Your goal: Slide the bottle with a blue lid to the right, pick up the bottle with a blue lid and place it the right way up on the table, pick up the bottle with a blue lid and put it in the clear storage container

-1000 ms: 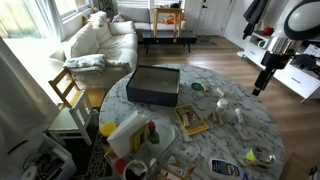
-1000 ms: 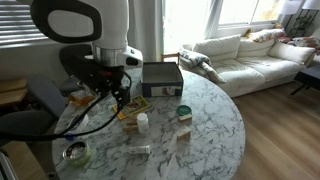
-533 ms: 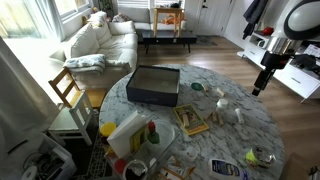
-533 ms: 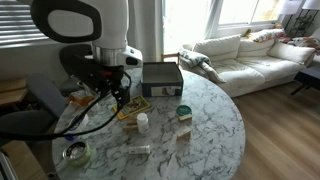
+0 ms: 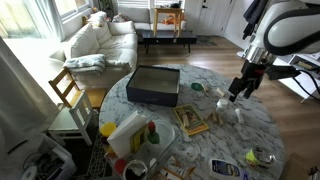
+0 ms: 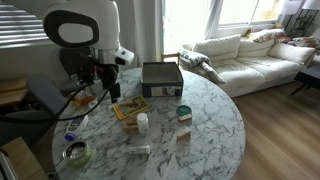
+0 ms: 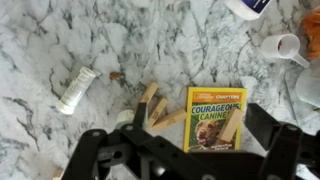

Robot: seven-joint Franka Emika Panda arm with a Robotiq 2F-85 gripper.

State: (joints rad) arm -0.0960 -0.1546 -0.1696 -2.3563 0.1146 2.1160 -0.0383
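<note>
Apparently nothing done yet | gripper (image 7: 188, 146) spread wide, empty, hovering above book (image 7: 215, 112) | bottle with a blue lid (image 5: 225, 167) seems to lie on its side, well apart from book | slide, stand-up, stow all left

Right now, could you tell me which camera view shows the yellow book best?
The wrist view: the yellow book lies directly below the camera, cover title legible. In both exterior views the book is only a small yellowish patch, title unreadable.
</note>
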